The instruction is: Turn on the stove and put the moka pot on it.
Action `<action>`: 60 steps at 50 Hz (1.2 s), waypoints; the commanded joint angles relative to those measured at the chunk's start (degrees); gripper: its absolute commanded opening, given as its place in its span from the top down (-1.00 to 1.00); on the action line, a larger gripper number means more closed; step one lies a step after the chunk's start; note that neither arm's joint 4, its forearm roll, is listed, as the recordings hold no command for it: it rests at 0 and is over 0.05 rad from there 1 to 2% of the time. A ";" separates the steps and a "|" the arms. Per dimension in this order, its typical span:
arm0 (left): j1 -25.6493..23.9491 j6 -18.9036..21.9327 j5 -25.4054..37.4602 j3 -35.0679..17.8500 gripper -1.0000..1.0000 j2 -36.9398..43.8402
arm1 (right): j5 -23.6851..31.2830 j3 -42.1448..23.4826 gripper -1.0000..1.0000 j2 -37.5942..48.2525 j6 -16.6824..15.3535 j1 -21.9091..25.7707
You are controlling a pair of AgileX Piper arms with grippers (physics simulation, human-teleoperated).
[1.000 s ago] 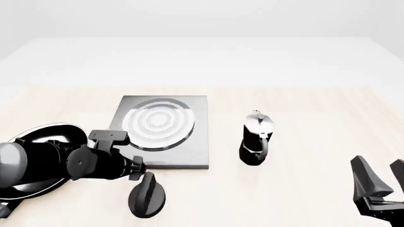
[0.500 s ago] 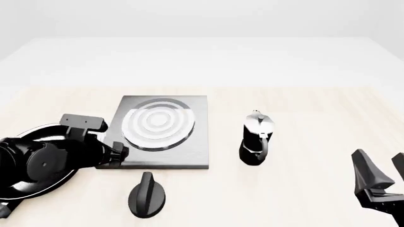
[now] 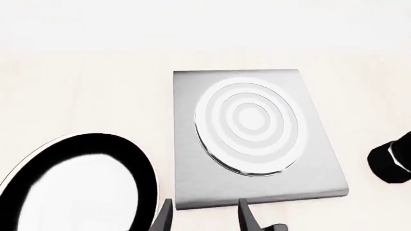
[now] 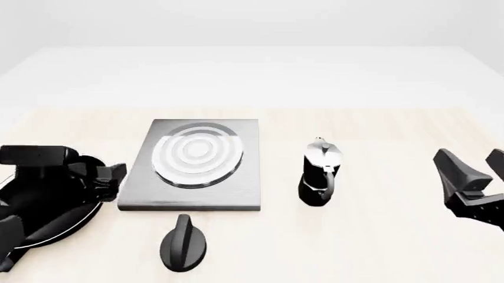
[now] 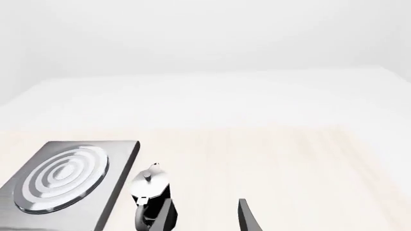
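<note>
The stove (image 4: 197,162) is a grey square slab with silver rings, left of centre. Its black oval knob (image 4: 183,243) stands apart on the table in front of it. The moka pot (image 4: 320,174) stands upright to the right of the stove. My left gripper (image 4: 108,178) is open and empty, just left of the stove, over the frying pan. My right gripper (image 4: 470,162) is open and empty, far right of the pot. The left wrist view shows the stove (image 3: 250,134), my gripper (image 3: 204,219) and a bit of the pot (image 3: 391,162). The right wrist view shows the stove (image 5: 64,175), the pot (image 5: 149,192) and my gripper (image 5: 205,219).
A round glossy black frying pan (image 4: 43,227) lies at the near left, partly under my left arm; it also shows in the left wrist view (image 3: 70,183). The pale wooden table (image 4: 378,130) stretches back to a white far part.
My left arm has pulled back leftward from the knob to beside the stove, over the frying pan. My right gripper has risen a little. The pot, knob and stove have not moved.
</note>
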 commanded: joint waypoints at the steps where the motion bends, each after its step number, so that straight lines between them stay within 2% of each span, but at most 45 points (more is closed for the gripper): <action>1: 3.07 0.83 -8.05 6.72 -1.00 -11.64 | 4.35 -5.55 -1.00 3.38 1.71 1.38; 2: 2.57 -0.39 -8.59 6.99 -1.00 -10.80 | 4.65 -5.79 -1.00 3.47 1.98 1.50; 3: 4.46 2.90 -8.95 8.58 -1.00 -17.52 | 5.12 -6.17 -1.00 3.44 2.18 1.83; 5: 4.52 -1.35 -9.44 8.90 -1.00 -15.48 | 5.99 -6.94 -1.00 3.83 2.85 2.59; 7: 6.63 3.20 -9.54 11.47 -1.00 -25.06 | 6.55 -7.62 -1.00 4.41 3.41 2.78; 8: 6.22 2.23 -9.57 11.73 -1.00 -24.92 | 6.73 -7.81 -1.00 4.49 3.69 3.09; 10: 7.01 4.32 -9.67 13.58 -1.00 -29.69 | 7.12 -8.36 -1.00 4.66 4.50 3.57; 11: 7.50 3.70 -10.16 14.10 -1.00 -29.09 | 7.26 -8.42 -1.00 5.12 4.47 3.88; 13: 8.78 5.26 -11.02 15.85 -1.00 -31.60 | 7.90 -9.00 -1.00 4.92 5.33 4.62; 15: 8.30 4.61 -11.13 16.59 -1.00 -32.14 | 8.79 -9.85 -1.00 5.23 5.85 5.03; 17: 8.56 5.80 -9.68 18.09 -1.00 -37.89 | 9.73 -10.80 -1.00 5.14 6.78 6.11; 18: 8.37 5.13 -10.26 18.46 -1.00 -36.54 | 9.96 -11.03 -1.00 5.39 6.66 6.13; 20: 8.80 6.80 -8.50 19.96 -1.00 -43.01 | 10.56 -11.64 -1.00 5.58 6.62 6.71; 23: 9.17 6.73 -9.40 21.74 -1.00 -44.32 | 11.12 -11.95 -1.00 6.31 6.69 7.55; 25: 9.39 7.92 -10.33 22.85 -1.00 -44.77 | 11.49 -12.32 -1.00 6.74 6.73 8.24; 32: 9.78 7.14 -14.06 23.40 -1.00 -40.31 | 12.42 -13.50 -1.00 8.73 8.03 10.21; 34: 9.87 7.12 -14.56 23.52 -1.00 -39.73 | 12.50 -13.60 -1.00 9.75 7.52 11.18; 36: 9.58 7.14 -14.09 23.54 -1.00 -40.34 | 12.38 -13.38 -1.00 10.33 9.21 12.21; 40: 9.41 7.10 -14.87 23.55 -1.00 -39.12 | 12.59 -13.72 -1.00 11.58 8.08 13.33; 44: 9.40 6.58 -16.75 23.50 -1.00 -36.55 | 11.82 -13.02 -1.00 12.78 8.28 13.82; 60: 9.17 6.17 -17.76 23.58 -1.00 -35.37 | 6.77 -10.93 -1.00 18.00 8.14 15.10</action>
